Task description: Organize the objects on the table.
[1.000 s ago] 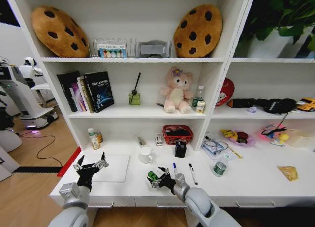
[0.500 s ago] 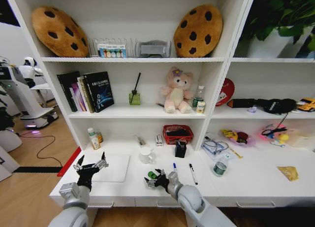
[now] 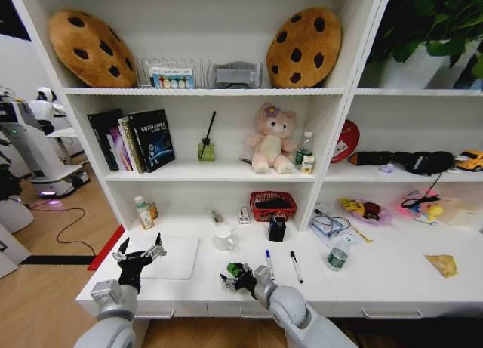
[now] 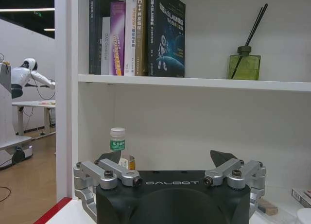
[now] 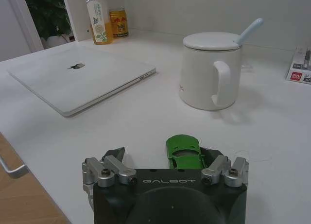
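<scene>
My right gripper [image 5: 163, 158] sits spread around the green toy car [image 5: 183, 151]; my left gripper [image 3: 139, 255] hangs spread above the laptop [image 3: 172, 258]; lidded mug [image 5: 210, 70] holds a spoon [image 5: 249, 29].

On the table [image 3: 392, 284]: two pens [image 3: 269, 263], one laptop [image 3: 172, 258], one mug [image 3: 223, 238], one can [image 3: 336, 258].

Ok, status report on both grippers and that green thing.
Right gripper open, low at desk front, small green toy car between fingers, ungripped. Left gripper open, hovering over laptop. Mug beyond car.
</scene>
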You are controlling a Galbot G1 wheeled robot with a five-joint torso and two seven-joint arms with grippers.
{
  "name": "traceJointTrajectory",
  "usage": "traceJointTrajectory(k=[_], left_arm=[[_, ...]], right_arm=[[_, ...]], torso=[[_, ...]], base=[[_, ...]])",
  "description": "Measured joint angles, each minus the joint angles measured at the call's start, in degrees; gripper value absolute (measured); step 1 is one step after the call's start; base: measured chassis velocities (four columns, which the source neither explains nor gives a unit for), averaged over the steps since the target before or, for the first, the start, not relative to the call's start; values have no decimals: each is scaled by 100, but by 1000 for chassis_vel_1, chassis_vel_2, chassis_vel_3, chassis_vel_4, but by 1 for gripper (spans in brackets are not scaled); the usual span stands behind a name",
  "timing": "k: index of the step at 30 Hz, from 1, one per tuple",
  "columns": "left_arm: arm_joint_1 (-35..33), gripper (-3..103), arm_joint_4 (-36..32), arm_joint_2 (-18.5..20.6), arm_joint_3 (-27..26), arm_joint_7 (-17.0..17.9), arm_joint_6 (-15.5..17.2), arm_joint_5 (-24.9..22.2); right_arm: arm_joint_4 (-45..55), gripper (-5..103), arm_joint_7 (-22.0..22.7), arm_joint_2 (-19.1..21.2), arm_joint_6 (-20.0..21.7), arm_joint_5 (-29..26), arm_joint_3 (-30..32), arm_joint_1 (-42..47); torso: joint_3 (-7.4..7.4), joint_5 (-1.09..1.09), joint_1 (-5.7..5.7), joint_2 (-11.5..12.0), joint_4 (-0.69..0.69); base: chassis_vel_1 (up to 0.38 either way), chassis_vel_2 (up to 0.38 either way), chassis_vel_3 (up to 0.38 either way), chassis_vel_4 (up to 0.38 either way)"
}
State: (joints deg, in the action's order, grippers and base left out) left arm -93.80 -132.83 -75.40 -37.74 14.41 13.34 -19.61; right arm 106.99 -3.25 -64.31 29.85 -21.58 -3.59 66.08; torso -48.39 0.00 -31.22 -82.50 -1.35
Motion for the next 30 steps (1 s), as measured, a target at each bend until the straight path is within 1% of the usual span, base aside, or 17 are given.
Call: traceJointTrajectory(k=[1,5,7,8,10,11,13,14,15,16,18,19,20,21,27,30], left_arm=[[0,100,0,0,0,0,0,0],[0,100,0,0,0,-2,-1,0],[0,100,0,0,0,-2,-1,0],[0,100,0,0,0,-2,-1,0],[0,100,0,0,0,-2,-1,0],[0,100,0,0,0,-2,-1,0],[0,100,0,0,0,-2,-1,0],[0,100,0,0,0,-2,-1,0],[0,100,0,0,0,-2,-1,0],[0,100,0,0,0,-2,-1,0],[0,100,0,0,0,-2,-1,0],[0,100,0,0,0,-2,-1,0],[0,100,0,0,0,-2,-1,0],[0,100,0,0,0,-2,-1,0],[0,100,0,0,0,-2,-1,0],[0,100,0,0,0,-3,-1,0]], right_arm=[[-6,86,-5,-14,-12,21,5,23],[-7,88,-20,-21,-35,60,7,63],[-3,77,-32,-19,-68,80,5,95],[-3,77,-32,-19,-68,80,5,95],[7,66,-37,-4,-96,82,15,112],[7,66,-37,-4,-96,82,15,112],[22,56,-37,7,-110,81,51,125],[22,56,-37,7,-110,81,51,125],[42,50,-38,10,-128,80,81,139],[69,39,-38,14,-158,79,108,151],[122,39,-40,17,-205,77,128,154],[214,35,-42,17,-278,76,156,150],[291,35,-40,16,-343,74,166,136],[388,35,-40,14,-413,72,176,107],[691,35,-31,-3,-489,40,207,6],[955,35,-30,-68,-611,-1,249,-225]], torso=[[0,0,0,0,0],[0,0,0,0,0],[1,0,0,-1,0],[1,0,0,-1,0],[1,0,0,-1,0],[1,0,0,-1,0],[0,0,0,0,0],[0,0,0,0,0],[0,0,0,-1,0],[-1,0,0,0,0],[-1,0,0,0,0],[0,0,0,0,0],[0,0,0,-1,0],[-1,0,0,0,0],[0,0,0,0,0],[-1,0,0,0,-1]], base=[[0,0,0,0],[0,0,0,0],[0,0,0,0],[0,0,0,0],[0,0,0,0],[0,0,0,0],[0,0,0,0],[0,0,0,0],[0,0,0,0],[0,0,0,0],[0,0,0,0],[0,0,0,0],[0,0,0,0],[0,0,0,0],[0,0,0,0],[0,0,0,0]])
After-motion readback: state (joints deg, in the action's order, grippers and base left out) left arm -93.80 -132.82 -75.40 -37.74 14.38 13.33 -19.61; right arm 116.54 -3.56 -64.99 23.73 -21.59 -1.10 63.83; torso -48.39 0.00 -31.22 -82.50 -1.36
